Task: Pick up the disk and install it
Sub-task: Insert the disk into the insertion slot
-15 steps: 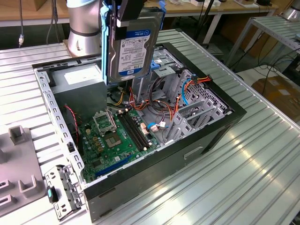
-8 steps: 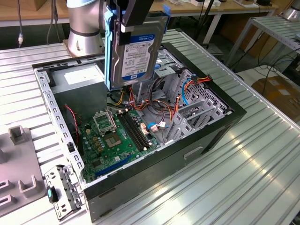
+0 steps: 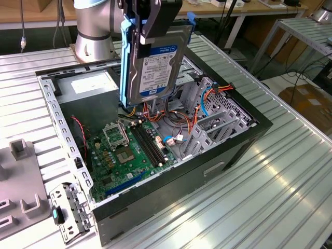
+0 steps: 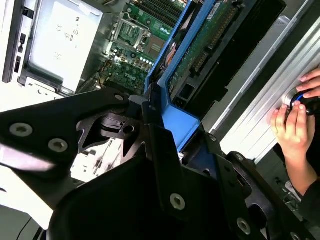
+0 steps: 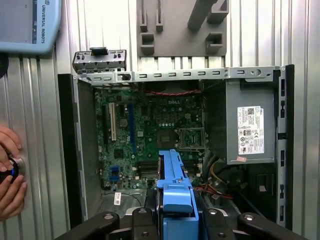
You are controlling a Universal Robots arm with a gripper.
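- your hand (image 3: 149, 28) is closed on the disk (image 3: 153, 65), with its black fingers (image 3: 156, 23) pinching the upper end from both faces.
- the disk hangs on end with its labelled face toward the exterior camera, and a blue side rail (image 3: 123, 67) runs down its edge.
- you have it lifted over the open computer case (image 3: 244, 137), and it touches nothing inside.
- just under its lower end lies a bundle of coloured cables (image 3: 155, 111). the green motherboard (image 3: 129, 150) lies flat on the case floor, nearer the exterior camera.
- the grey power supply (image 3: 88, 88) (white sticker on top) sits in the case corner toward the exterior view's left of the disk.
- the metal drive bays (image 3: 218, 122) stand toward the exterior view's right.
- in the second wrist view you see the disk's green circuit side (image 4: 210, 45) and the blue rail end, which is clamped in the hand.
- a person's fingers (image 5: 10, 185) rest on a round knob (image 5: 15, 167) outside the case.
- the case stands on the ribbed metal table (image 3: 280, 197).
- a grey fixture plate (image 3: 21, 181) lies on the table at the exterior view's left, apart from the case.
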